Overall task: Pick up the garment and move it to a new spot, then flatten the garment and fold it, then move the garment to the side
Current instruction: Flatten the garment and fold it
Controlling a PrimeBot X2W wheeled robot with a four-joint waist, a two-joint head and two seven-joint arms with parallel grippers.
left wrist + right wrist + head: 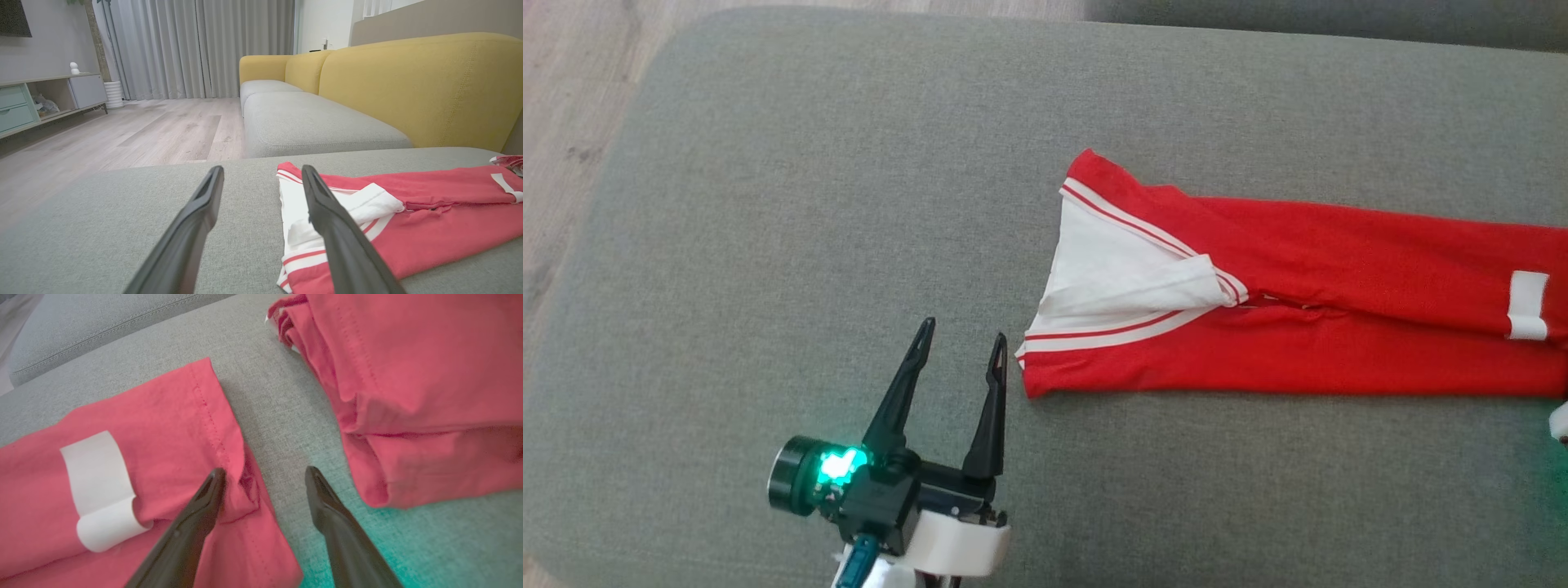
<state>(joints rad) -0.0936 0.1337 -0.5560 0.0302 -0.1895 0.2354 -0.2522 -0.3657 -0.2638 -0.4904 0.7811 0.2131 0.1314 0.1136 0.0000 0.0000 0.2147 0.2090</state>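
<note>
The garment (1298, 327) is red with a white, red-striped collar (1119, 269) and lies folded into a long band on the grey cushion (809, 204). Its collar end points left. My left gripper (964, 331) stands open just left of the collar's near corner, apart from it. In the left wrist view the left gripper (262, 169) has its right finger in front of the garment (429, 204). My right gripper (264, 470) is open at the hem end of the garment (143, 428). Its left fingertip is over the hem corner and its right fingertip over bare cushion. A white patch (98, 477) lies near the hem.
A second pile of folded red cloth (408, 375) lies just right of the right gripper. The cushion's left edge drops to a wood floor (564, 122). Beyond it stand a yellow sofa (408, 81) with a grey seat (306, 122) and a low cabinet (41, 98).
</note>
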